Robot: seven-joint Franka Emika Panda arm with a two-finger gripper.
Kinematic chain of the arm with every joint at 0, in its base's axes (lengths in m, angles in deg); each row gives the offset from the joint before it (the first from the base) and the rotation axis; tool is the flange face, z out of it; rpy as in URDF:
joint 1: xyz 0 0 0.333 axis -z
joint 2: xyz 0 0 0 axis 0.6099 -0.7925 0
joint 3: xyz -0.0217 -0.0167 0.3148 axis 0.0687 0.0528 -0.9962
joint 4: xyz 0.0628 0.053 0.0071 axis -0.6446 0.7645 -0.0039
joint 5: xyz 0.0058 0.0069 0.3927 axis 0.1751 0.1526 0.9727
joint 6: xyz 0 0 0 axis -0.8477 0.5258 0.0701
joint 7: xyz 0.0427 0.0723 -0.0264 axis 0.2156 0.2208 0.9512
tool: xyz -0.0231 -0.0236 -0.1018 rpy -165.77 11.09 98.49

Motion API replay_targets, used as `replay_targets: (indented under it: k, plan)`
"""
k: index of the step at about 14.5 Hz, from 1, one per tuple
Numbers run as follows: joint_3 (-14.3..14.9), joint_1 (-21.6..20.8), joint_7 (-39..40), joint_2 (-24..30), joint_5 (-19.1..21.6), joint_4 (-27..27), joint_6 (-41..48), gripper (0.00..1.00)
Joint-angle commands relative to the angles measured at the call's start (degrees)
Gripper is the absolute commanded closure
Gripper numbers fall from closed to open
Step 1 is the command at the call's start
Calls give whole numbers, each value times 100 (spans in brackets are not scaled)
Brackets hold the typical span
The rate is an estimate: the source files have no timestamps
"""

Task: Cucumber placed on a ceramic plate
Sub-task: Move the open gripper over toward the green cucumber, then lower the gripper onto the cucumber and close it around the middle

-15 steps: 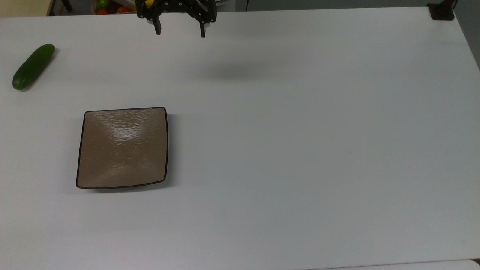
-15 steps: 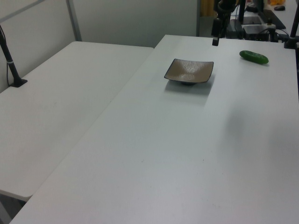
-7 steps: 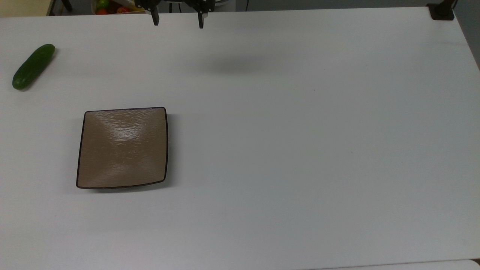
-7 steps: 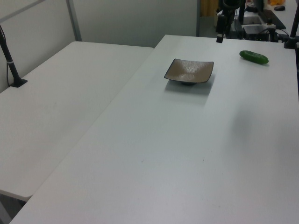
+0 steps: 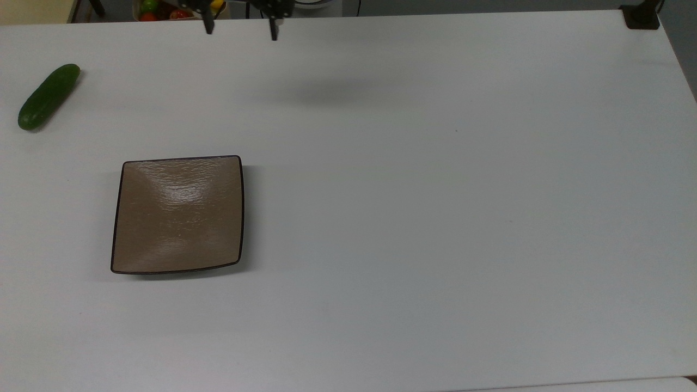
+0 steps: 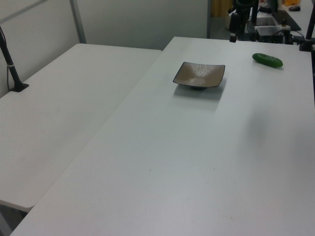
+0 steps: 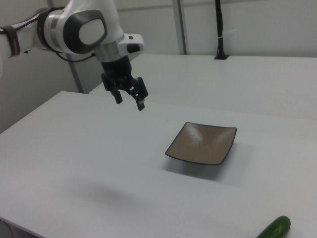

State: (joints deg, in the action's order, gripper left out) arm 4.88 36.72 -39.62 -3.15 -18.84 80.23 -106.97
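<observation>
Gripper [image 7: 130,101] spread wide, empty, high above table, well apart from cucumber [image 5: 48,97]. Your risk: round cucumber rolls under off-centre pinch, misses ceramic plate [image 5: 177,215].

On the desk [image 5: 435,218], the plate [image 5: 178,214] sits toward the top view's left. The cucumber [image 5: 48,97] lies well apart from it, nearer the top view's upper left corner. The pincer [image 5: 240,30] hangs over the desk's far edge, fingers spread.

bare table [image 5: 435,218] lies between the plate [image 5: 177,214] and the cucumber [image 5: 48,97].
</observation>
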Motion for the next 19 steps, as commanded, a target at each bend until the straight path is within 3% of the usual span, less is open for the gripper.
replay_targets:
  k: [1,7,9,19]
  plan:
    - [33,497,368,240,-83,201,-4,0]
    - [50,2087,1362,100,-329,201,-109,0]
    - [59,2605,1695,-144,-338,210,-529,0]
    - [59,3732,1794,-1779,-338,245,-2322,0]
